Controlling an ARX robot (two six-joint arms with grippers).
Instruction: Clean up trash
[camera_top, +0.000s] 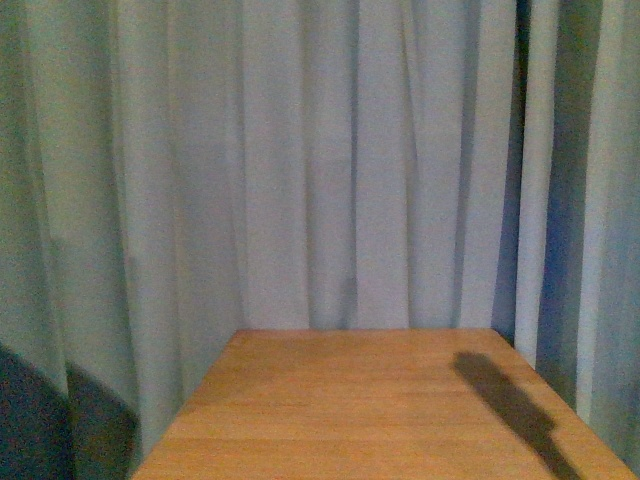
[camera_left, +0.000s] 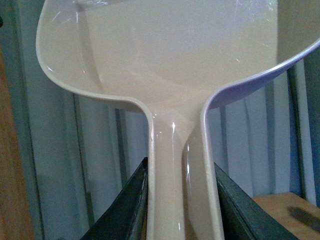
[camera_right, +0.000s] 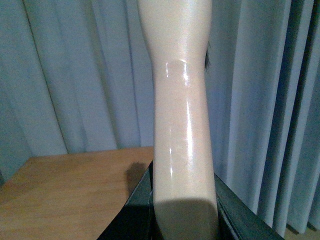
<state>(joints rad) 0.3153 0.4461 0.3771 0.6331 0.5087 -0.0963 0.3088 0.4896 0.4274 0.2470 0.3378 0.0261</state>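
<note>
Dustpan (camera_left: 165, 60) pinched by left end effector (camera_left: 182, 200); right end effector (camera_right: 182, 200) pinches pale handle (camera_right: 182, 125), probably brush. Trash unseen. Tools held, sweep pending; next: lower toward surface (camera_top: 350, 400), 6 o'clock.

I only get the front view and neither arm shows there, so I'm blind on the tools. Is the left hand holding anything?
Observer: Yes, the left hand is shut on the handle of a pale dustpan.
Operator: Anything in the pan?
Observer: No, the part in view is empty.
Operator: And the right?
Observer: The right hand grips a pale glossy handle; a few dark bristles show beside it.
</note>
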